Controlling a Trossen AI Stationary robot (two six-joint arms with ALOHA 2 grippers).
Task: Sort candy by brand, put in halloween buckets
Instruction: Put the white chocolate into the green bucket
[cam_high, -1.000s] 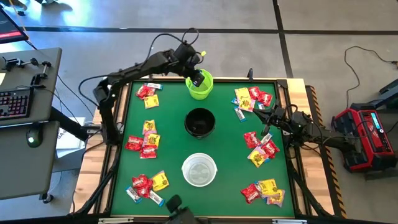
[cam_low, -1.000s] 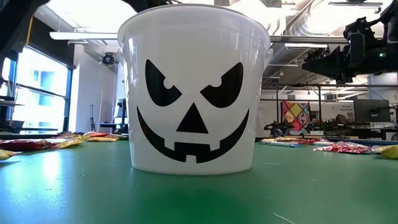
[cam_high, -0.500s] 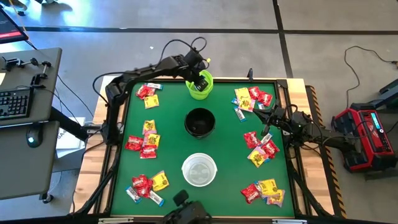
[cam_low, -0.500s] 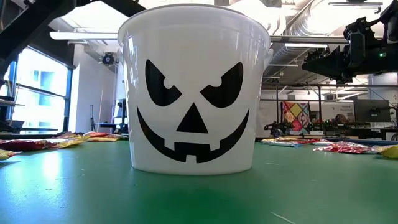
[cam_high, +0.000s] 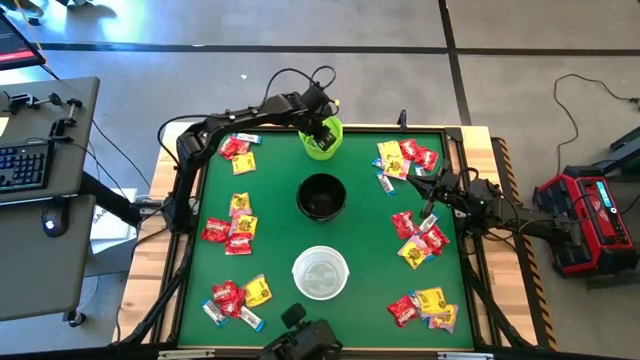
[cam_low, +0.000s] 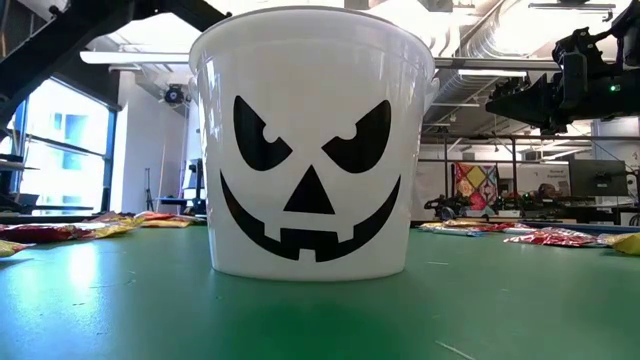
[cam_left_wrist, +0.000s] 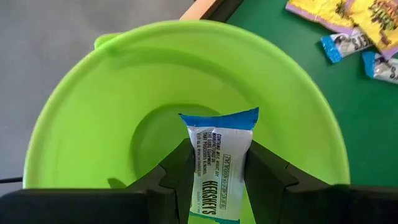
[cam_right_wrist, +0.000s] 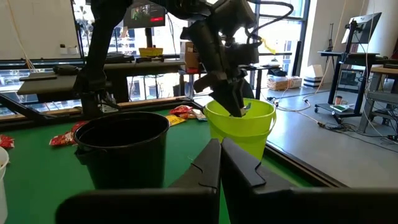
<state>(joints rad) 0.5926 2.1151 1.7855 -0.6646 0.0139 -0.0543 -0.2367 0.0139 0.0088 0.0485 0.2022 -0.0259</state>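
The green felt tabletop (cam_high: 360, 250) has a raised wooden border, and its middle lane carries three small round buckets in a line, well apart from one another. The lime green plastic bucket (cam_high: 321, 138) stands at the far edge, the black plastic bucket (cam_high: 321, 196) in the middle, and the white translucent bucket with a black jack-o'-lantern face (cam_low: 310, 150) nearest the low camera. Bare felt runs between the buckets and the candy on either side.

The left gripper (cam_high: 325, 128) hangs over the lime green bucket's mouth, its jaws clamped on a pale blue-white wrapped candy packet (cam_left_wrist: 219, 163) held upright above the bucket's floor; in the left wrist view no other packet shows inside. The black bucket's interior looks dark from above, and what it holds cannot be told. The white bucket shows no packets inside from above.

The right gripper (cam_high: 424, 186) waits over the right side of the tabletop, its jaws together, between two clusters of red and yellow shiny wrapped packets (cam_high: 420, 240). More red, yellow and blue-white packets (cam_high: 232, 228) lie in heaps along the left side.
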